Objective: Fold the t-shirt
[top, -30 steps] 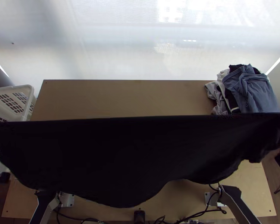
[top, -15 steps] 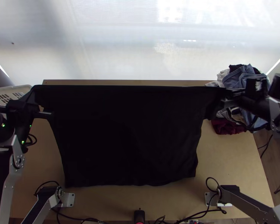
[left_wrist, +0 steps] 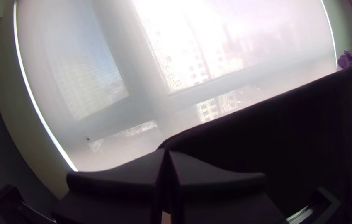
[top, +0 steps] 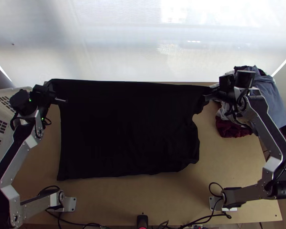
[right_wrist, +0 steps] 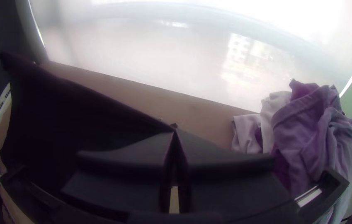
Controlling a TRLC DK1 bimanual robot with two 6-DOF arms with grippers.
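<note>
In the top view my left gripper (top: pixel 55 95) is at the far left corner of the black t-shirt (top: pixel 127 129), and my right gripper (top: pixel 211 93) is at its far right corner. The cloth hangs stretched between them, its far edge nearly straight and its lower part reaching toward the table's near side. In the left wrist view my left gripper (left_wrist: pixel 166 152) is shut on a corner of the shirt (left_wrist: pixel 292 132). The right wrist view has my right gripper (right_wrist: pixel 175 133) closed on the other corner of the shirt (right_wrist: pixel 68 120).
A pile of clothes (top: pixel 270 93) lies at the table's far right, with a dark red piece (top: pixel 232 128) at its near side. A white basket (top: pixel 0 103) stands off the left edge. Bare table (top: pixel 234 168) shows at the near right; cables (top: pixel 204 218) run along the near edge.
The shirt came down from high over the near side and moved toward the far side. Both grippers and arms have come into view, lately moving inward and farther from the bases, still holding the cloth.
</note>
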